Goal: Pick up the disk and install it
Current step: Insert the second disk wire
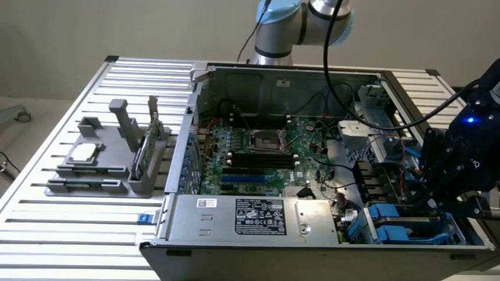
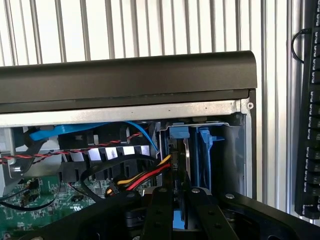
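Observation:
The disk (image 2: 186,160) stands edge-on between my fingers, a thin grey edge with blue plastic at its base. It points into the drive bay beside a blue carrier (image 2: 206,150) seated there. My gripper (image 2: 181,192) is shut on the disk, with one black finger (image 2: 161,210) on each side of it. In the exterior view my gripper (image 1: 449,199) hangs low over the case's drive bay at the exterior view's right. Blue carriers (image 1: 394,216) sit just beside it, and the black wrist body hides the disk there.
The open computer case (image 1: 187,146) holds a green motherboard (image 1: 258,152) and a silver power supply (image 1: 258,216). Red, yellow and black cables (image 2: 145,175) run close beside the bay. A grey parts stand (image 1: 109,161) sits on the slatted table (image 1: 62,228). A black keyboard (image 2: 310,125) lies beyond the case.

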Controlling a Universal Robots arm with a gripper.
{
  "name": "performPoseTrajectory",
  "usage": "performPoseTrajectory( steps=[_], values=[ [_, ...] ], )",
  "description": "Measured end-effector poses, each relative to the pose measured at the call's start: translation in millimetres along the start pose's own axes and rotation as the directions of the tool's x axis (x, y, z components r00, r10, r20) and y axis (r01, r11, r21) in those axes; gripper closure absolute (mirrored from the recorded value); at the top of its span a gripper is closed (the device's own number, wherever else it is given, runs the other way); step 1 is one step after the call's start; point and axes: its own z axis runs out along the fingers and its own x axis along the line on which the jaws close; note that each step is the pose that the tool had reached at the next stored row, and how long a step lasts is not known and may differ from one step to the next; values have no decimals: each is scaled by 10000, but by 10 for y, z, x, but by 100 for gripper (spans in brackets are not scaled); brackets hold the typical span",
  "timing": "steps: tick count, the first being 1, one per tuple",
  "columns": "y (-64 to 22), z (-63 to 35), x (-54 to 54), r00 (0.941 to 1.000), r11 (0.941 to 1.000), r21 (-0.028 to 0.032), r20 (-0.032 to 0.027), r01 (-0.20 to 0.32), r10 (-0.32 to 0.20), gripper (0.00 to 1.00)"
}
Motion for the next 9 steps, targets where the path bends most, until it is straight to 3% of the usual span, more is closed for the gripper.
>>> performPoseTrajectory(
  steps=[9],
  values=[
    [0, 6, 0, 10000, 10000, -2, 22, 0, 0, 84]
  ],
)
